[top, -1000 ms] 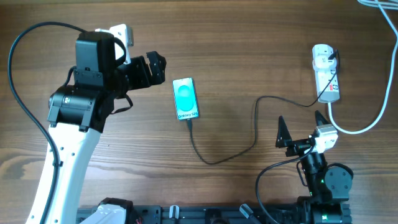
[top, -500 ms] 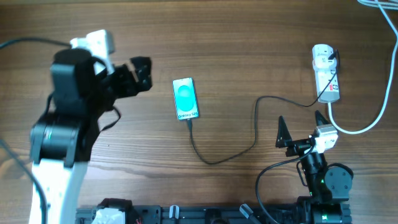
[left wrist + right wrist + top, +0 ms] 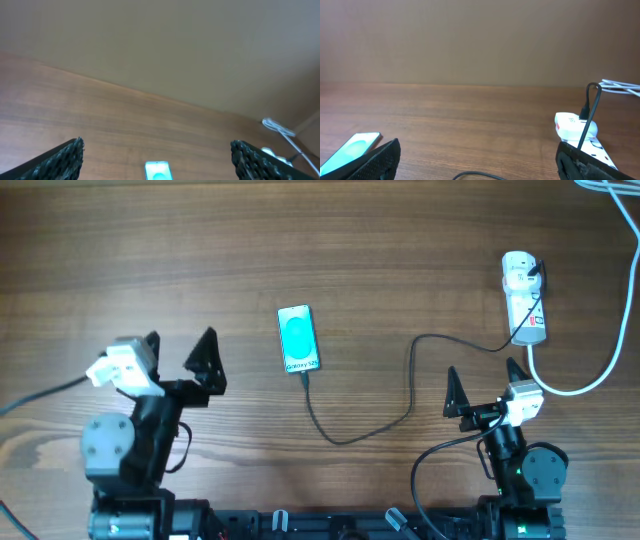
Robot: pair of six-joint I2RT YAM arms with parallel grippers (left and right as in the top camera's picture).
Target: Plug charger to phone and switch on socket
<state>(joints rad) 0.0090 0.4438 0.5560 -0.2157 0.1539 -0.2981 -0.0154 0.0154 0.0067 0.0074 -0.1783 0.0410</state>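
The phone (image 3: 298, 338) lies flat mid-table, light-blue screen up; it also shows in the left wrist view (image 3: 158, 170) and the right wrist view (image 3: 351, 150). The thin black charger cable (image 3: 350, 435) runs from the phone's near end in a curve to the white socket strip (image 3: 523, 298), where its black plug sits. The socket also shows in the right wrist view (image 3: 577, 130). My left gripper (image 3: 180, 355) is open and empty at the near left. My right gripper (image 3: 485, 385) is open and empty at the near right, just in front of the socket.
A thick white cord (image 3: 600, 375) loops from the socket's near end along the right edge to the far right corner. The cable crosses the table between the phone and my right gripper.
My left arm has pulled back from beside the phone at the far left to the near left edge, its gripper open. The right arm, phone and cable have not moved.
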